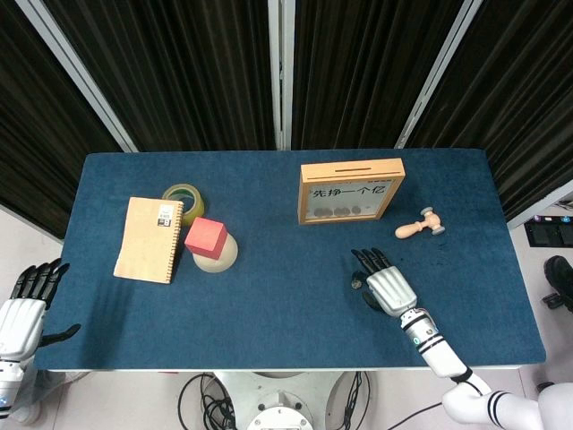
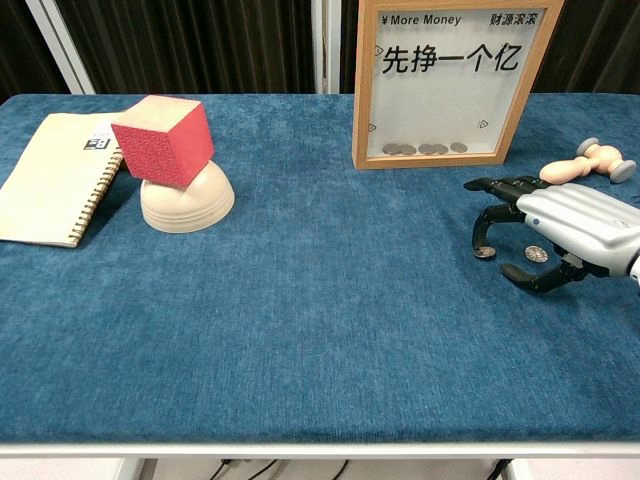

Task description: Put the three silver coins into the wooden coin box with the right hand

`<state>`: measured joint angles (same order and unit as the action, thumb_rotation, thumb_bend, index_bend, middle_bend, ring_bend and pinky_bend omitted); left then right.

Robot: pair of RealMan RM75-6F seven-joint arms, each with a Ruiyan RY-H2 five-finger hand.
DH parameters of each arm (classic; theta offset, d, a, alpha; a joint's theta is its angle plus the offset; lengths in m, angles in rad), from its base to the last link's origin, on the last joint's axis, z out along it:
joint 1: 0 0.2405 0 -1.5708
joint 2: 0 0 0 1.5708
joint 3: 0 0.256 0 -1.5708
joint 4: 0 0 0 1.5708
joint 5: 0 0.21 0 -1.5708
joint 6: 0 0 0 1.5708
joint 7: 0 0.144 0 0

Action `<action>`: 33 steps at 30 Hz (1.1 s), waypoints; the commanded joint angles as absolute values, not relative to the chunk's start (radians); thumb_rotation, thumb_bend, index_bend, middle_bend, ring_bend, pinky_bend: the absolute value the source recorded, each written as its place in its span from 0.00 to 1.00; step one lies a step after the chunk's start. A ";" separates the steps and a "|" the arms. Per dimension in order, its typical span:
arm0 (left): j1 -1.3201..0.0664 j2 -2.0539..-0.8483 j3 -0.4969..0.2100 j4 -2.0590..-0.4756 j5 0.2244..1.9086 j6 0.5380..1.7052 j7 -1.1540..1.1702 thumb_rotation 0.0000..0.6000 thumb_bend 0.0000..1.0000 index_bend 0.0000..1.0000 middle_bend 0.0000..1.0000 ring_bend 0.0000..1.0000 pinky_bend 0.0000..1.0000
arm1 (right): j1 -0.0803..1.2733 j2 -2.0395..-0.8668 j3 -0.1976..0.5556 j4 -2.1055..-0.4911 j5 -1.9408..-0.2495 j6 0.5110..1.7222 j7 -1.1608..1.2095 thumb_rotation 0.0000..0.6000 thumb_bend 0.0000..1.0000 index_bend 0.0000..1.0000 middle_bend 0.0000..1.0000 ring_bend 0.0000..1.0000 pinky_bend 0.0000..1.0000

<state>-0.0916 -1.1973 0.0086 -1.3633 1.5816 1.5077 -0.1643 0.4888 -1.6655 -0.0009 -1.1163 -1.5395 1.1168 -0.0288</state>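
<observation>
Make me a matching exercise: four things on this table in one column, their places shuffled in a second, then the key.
1. red cube
2. notebook
3. wooden mallet
4. coin on the cloth

A. far left of the table
B. under the right robot hand's fingertips
C. atop the upturned cream bowl
D. right of the coin box

1-C, 2-A, 3-D, 4-B
</observation>
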 commanded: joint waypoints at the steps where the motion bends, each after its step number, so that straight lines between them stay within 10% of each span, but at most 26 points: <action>1: -0.092 -1.198 0.009 -1.361 1.582 1.506 -0.166 1.00 0.04 0.02 0.00 0.00 0.00 | 0.489 -1.669 0.001 -1.112 -1.540 1.119 -0.030 1.00 0.34 0.42 0.00 0.00 0.00; 23: -0.098 -1.210 0.010 -1.324 1.584 1.502 -0.201 1.00 0.04 0.02 0.00 0.00 0.00 | 0.492 -1.699 0.005 -1.062 -1.555 1.139 -0.034 1.00 0.36 0.51 0.01 0.00 0.00; 33: -0.098 -1.216 0.008 -1.315 1.586 1.509 -0.208 1.00 0.04 0.02 0.00 0.00 0.00 | 0.497 -1.702 -0.001 -1.046 -1.573 1.150 -0.009 1.00 0.36 0.30 0.00 0.00 0.00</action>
